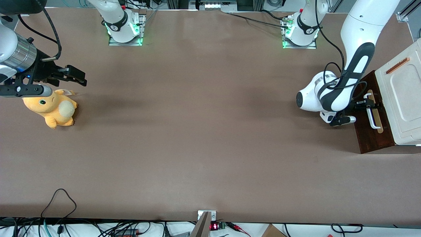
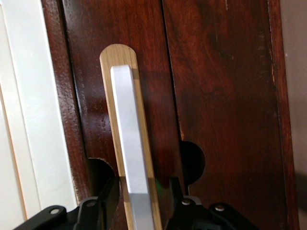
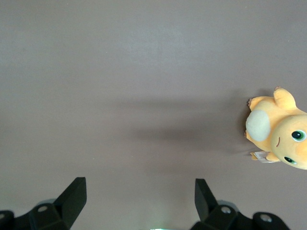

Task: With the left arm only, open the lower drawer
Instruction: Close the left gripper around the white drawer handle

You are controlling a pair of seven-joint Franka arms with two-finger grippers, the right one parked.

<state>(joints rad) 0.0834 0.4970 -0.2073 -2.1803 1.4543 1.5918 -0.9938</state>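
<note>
A wide brown worktop (image 1: 197,131) fills the frame. At its right edge the lower drawer (image 1: 370,138) sits barely out, if at all — the pull remains. The left arm's pincer (image 2: 139,203) straddles the white handle (image 2: 130,143), fingers spread, not yet clamped.

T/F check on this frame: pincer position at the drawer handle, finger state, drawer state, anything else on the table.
1. The pincer straddles the white bar handle of the lower drawer, one finger on each side. True.
2. The fingers are shut tight on the handle. False: they stand open, with a gap showing between each finger and the bar.
3. The lower drawer is pulled out far enough to show its inside. False: only its dark brown front shows, no interior.
4. An orange plush toy lies toward the parked arm's end of the table. True.
5. The left arm is reaching for the cream-white panel. False: it is at the dark drawer's handle.
</note>
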